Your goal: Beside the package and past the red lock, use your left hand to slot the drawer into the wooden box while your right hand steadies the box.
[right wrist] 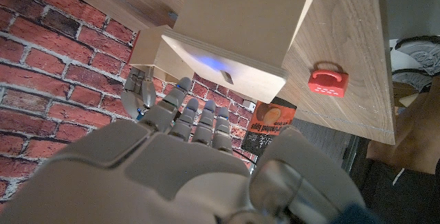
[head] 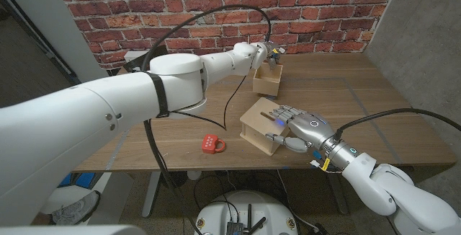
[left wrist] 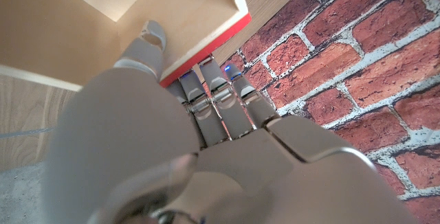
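**Drawer gripped at the far side, box untouched near you**

Your right hand (head: 299,125) lay nearest, fingers (right wrist: 199,117) spread over the top of the wooden box (head: 261,122) and hovering just above it at the worktop's (head: 374,120) near middle. Left of the box, the red lock (head: 212,144) sat by the near edge. Farther off, your left hand (head: 263,52) gripped the drawer (head: 267,78), thumb inside its wall, fingers (left wrist: 210,100) closed outside the red-edged rim. At the far left, before the brick wall (head: 216,4), the package (right wrist: 267,129) stood.
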